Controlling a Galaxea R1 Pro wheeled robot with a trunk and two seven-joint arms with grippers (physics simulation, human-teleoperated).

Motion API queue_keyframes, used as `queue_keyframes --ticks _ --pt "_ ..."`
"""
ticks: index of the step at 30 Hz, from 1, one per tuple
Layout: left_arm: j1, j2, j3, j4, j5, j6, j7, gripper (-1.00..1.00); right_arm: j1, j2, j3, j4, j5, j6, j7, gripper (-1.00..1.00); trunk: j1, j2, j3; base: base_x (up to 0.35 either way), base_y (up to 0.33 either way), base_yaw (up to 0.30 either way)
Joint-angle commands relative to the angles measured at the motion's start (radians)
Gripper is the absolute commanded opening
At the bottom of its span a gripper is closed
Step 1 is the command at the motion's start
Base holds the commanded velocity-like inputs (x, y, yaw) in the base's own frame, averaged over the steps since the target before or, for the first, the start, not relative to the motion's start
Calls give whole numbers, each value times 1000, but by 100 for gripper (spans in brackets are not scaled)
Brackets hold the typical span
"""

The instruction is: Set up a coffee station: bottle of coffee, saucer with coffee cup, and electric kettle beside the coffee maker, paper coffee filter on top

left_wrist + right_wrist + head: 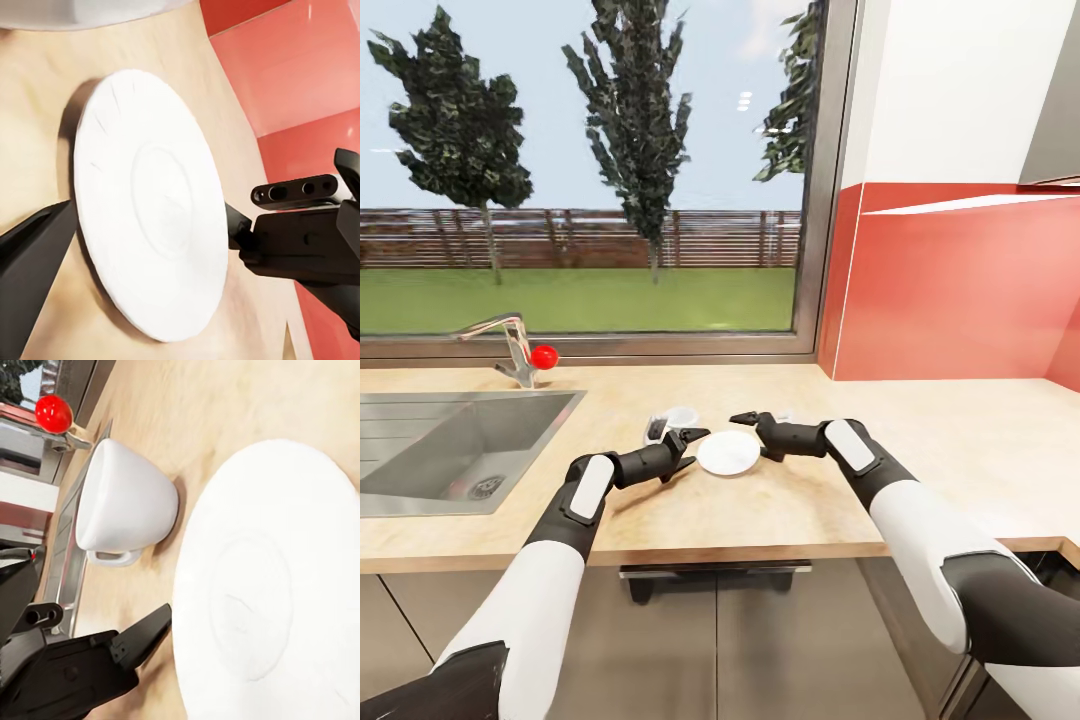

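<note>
Clearly the saucer (728, 452) is thin, rigid glazed ceramic: light, slick and chippable, best pinched at its rim. It lies flat on the beige bench (920, 450) between my end effectors, the coffee cup (678, 417) upright just beside it, toward the sink (460, 440). My left end effector (691, 443) gapes wide, holding nothing; my right end effector (747, 417) looks parted too. Window ahead, red splashback (950, 290) right.

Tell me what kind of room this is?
A home kitchen, rendered in simulation. A wood-grain countertop holds an inset steel sink with a faucet below a garden window, and a red backsplash runs along the wall. A saucer and cup sit on the counter.
</note>
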Motion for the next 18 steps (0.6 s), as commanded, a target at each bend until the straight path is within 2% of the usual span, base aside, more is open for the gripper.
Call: queue_keyframes --ticks 1,6,18 --pt "-1 -1 5 16 -33 3 -1 100 -1 0 2 0 8 1 8 100 0 0 -1 0 0 0" --pt "-1 -2 5 16 -33 4 -1 100 -1 14 3 1 8 1 8 100 0 0 -1 0 0 0" --pt "-1 -2 5 16 -33 5 -1 100 -1 27 2 2 8 0 8 100 0 0 -1 0 0 0"
